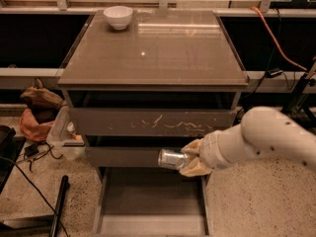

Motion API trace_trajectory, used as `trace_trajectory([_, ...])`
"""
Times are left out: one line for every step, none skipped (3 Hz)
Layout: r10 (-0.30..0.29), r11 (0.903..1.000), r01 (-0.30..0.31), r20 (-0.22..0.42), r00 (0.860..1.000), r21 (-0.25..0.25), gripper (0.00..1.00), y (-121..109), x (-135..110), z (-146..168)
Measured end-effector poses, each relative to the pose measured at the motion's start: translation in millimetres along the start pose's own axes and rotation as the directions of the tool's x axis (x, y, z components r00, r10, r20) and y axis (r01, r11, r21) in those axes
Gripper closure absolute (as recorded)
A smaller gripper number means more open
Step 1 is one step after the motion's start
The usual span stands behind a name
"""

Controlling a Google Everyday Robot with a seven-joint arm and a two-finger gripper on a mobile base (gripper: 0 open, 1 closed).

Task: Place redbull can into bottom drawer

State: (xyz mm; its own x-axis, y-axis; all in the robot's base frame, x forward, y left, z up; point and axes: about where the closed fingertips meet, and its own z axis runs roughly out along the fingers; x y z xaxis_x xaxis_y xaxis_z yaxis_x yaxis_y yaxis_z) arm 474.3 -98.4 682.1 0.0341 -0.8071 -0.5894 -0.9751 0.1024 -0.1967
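Note:
My gripper (pixel 190 158) reaches in from the right on a thick white arm and is shut on the redbull can (pixel 172 159), a slim silvery can held on its side with its end pointing left. The can hangs in front of the plain middle drawer front (pixel 123 156), just above the back of the bottom drawer (pixel 148 201). That drawer is pulled out, a shallow grey-brown tray with a bare flat floor. The top drawer (pixel 153 122) has a white-scratched front.
A white bowl (pixel 118 17) stands at the back left of the cabinet top (pixel 153 48). A clear plastic bin (pixel 61 135), cloths and cables lie on the floor to the left. A black rod (pixel 59 204) lies by the drawer's left side. An orange cable (pixel 274 38) runs at the right.

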Motion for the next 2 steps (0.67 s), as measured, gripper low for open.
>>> trace_trajectory([0.049,0.9980,-0.047,0.059,0.997,-0.042,1.00,23,27,96])
trace_trajectory([0.089,0.9958,-0.091,0.107,0.990,0.010,1.00,13,46,171])
